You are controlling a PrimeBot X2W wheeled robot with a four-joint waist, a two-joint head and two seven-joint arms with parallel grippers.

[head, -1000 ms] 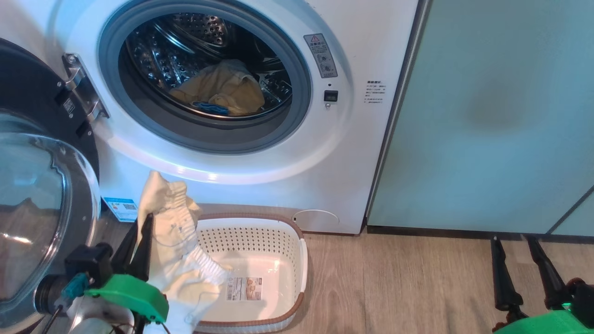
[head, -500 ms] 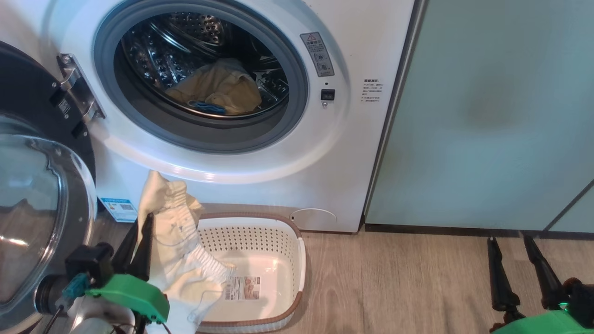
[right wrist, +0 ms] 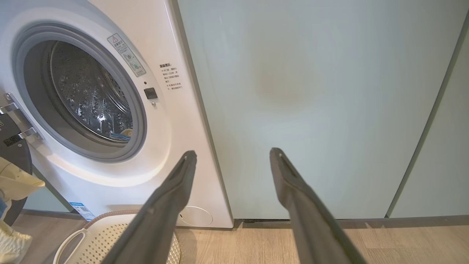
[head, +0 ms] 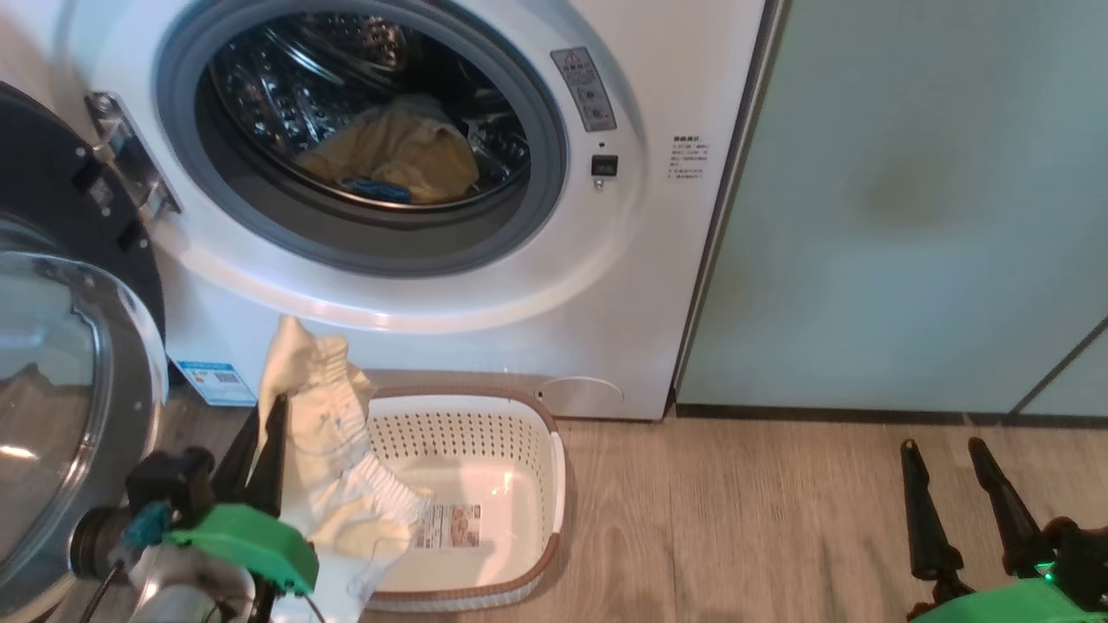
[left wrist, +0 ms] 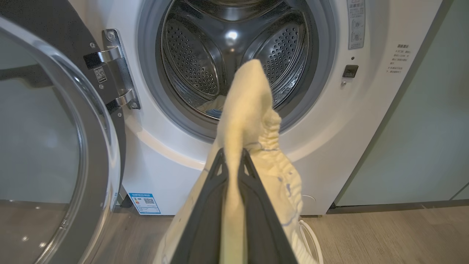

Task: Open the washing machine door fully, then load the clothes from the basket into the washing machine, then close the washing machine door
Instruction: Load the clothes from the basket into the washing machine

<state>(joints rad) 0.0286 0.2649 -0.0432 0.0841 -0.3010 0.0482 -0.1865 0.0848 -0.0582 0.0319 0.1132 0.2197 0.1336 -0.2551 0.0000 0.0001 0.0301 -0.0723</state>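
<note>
1. The pale yellow garment (head: 325,424) hangs over the left end of the basket (head: 554,484). It is caught high at its gathered edge and its lower folds trail down inside. Lifting it by one edge looks meant to let the rest drop free of the rim.
2. The basket sits on the wood floor (head: 736,519) at the foot of the washing machine (head: 537,346), just below the drum mouth, which makes for a short carry. Its bare bottom shows a label.
3. Inside the drum lies a tan garment (head: 389,147) with a scrap of blue beside it, so loading looks partly done.
4. The washing machine door (head: 43,173) stands swung wide on the left-side hinge, leaving the opening clear.
5. The left gripper (head: 264,424) is clamped tight on the yellow garment. The cloth is sandwiched between its fingers and a peak stands above the tips. In the left wrist view it lines up with the drum opening.
6. The right gripper (head: 943,450) sits low at the right, fingers spread wide and holding nothing. It is in front of the pale green cabinet (head: 909,216), well apart from the basket and seemingly parked out of the way.
</note>
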